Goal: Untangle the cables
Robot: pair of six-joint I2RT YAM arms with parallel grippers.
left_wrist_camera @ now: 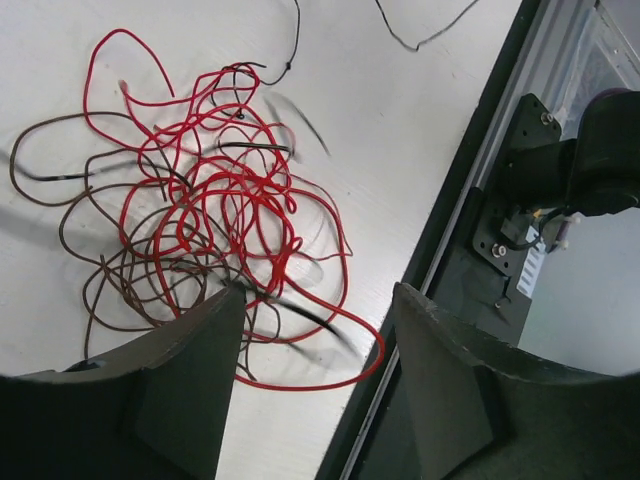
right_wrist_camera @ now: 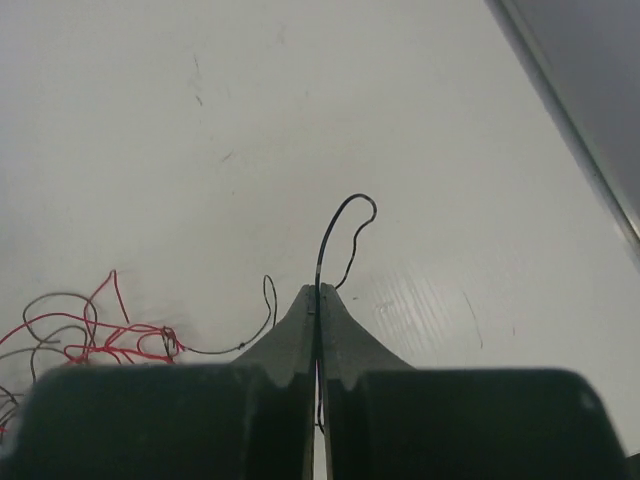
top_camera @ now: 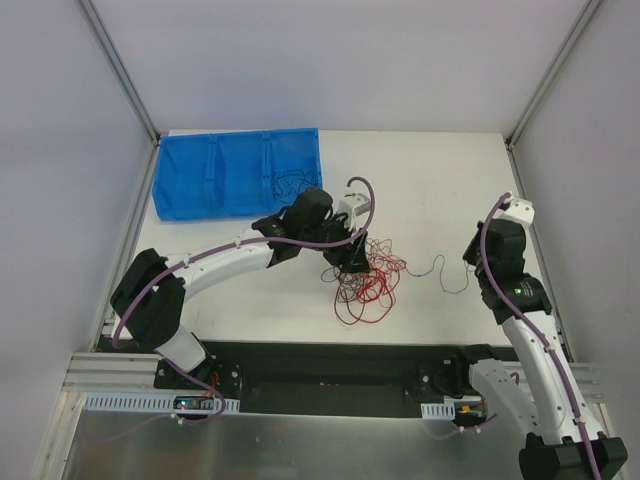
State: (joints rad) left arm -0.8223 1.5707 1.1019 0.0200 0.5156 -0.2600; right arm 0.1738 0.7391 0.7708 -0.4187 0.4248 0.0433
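Note:
The cables (top_camera: pixel 372 285) lie as a loose tangle of red and dark thin wires on the white table; the left wrist view (left_wrist_camera: pixel 215 215) shows them close up. My left gripper (top_camera: pixel 352 260) hovers over the tangle. In its own view the left gripper (left_wrist_camera: pixel 318 298) is open, with a blurred black strand and a red loop between its jaws. A single black cable (top_camera: pixel 440 272) trails right from the tangle. My right gripper (top_camera: pixel 474 262) is shut on that black cable (right_wrist_camera: pixel 343 215), pinched at the tips of the right gripper (right_wrist_camera: pixel 318 292).
A blue tray (top_camera: pixel 215 175) lies at the back left with a dark cable (top_camera: pixel 290 183) in it. The table's front edge and black base rail (left_wrist_camera: pixel 450 220) run close beside the tangle. The tangle's red wires show at the left of the right wrist view (right_wrist_camera: pixel 100 335).

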